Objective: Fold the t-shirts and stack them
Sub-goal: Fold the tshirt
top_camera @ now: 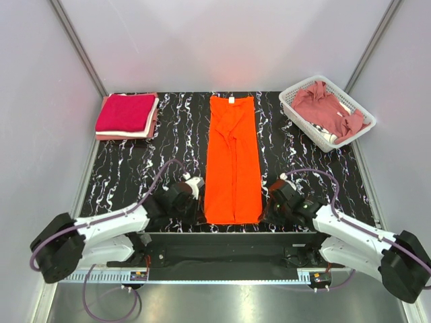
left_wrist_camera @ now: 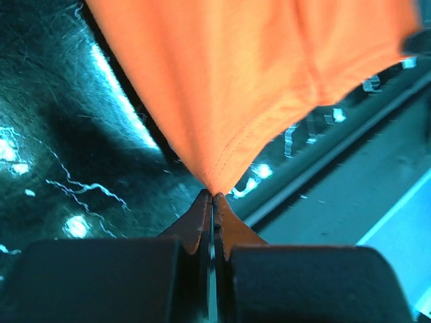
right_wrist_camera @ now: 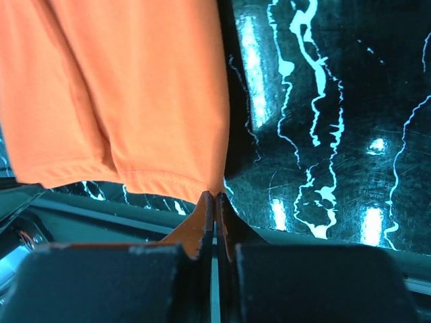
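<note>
A bright orange t-shirt [top_camera: 232, 161] lies folded into a long strip down the middle of the black marbled table [top_camera: 135, 168], collar at the far end. My left gripper [top_camera: 201, 210] is shut on its near left hem corner, and the left wrist view shows the cloth [left_wrist_camera: 256, 81] pinched at the fingertips [left_wrist_camera: 213, 195]. My right gripper [top_camera: 266, 211] is shut on the near right hem corner, with the hem [right_wrist_camera: 121, 87] caught between the closed tips [right_wrist_camera: 215, 195]. Folded t-shirts [top_camera: 126, 113], crimson-magenta on top, are stacked at the back left.
A white lattice basket [top_camera: 295, 92] stands at the back right with a crumpled dusty rose shirt [top_camera: 328, 108] in it. The table's near edge and a metal rail [top_camera: 229, 232] run just on the near side of both grippers. Grey walls enclose the table.
</note>
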`<control>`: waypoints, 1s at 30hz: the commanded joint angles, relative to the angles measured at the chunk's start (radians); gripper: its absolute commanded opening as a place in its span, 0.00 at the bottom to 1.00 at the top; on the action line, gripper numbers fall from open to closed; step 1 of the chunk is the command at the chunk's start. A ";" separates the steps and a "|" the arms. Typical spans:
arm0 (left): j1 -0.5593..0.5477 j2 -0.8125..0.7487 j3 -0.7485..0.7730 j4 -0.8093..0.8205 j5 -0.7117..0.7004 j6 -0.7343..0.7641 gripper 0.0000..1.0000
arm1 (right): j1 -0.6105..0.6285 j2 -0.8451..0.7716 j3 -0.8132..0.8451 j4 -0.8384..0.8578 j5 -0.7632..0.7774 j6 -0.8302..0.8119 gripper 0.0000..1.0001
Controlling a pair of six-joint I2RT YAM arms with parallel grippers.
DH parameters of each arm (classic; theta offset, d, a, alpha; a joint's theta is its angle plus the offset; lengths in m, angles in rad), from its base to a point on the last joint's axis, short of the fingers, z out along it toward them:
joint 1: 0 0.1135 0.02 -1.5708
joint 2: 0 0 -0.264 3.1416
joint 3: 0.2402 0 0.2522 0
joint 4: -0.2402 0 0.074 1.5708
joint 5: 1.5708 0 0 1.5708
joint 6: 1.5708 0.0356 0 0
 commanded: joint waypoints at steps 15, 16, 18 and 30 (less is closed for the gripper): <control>-0.023 -0.034 0.072 -0.033 -0.017 -0.044 0.00 | 0.023 -0.030 0.116 -0.065 0.016 -0.188 0.00; -0.017 -0.023 0.089 -0.034 -0.016 -0.036 0.00 | 0.024 -0.003 0.146 -0.065 0.042 -0.199 0.00; 0.010 0.015 0.146 -0.047 -0.019 -0.009 0.00 | 0.021 0.034 0.185 -0.065 0.062 -0.237 0.00; 0.276 0.376 0.491 -0.056 0.087 0.163 0.00 | -0.111 0.525 0.576 -0.028 0.053 -0.548 0.00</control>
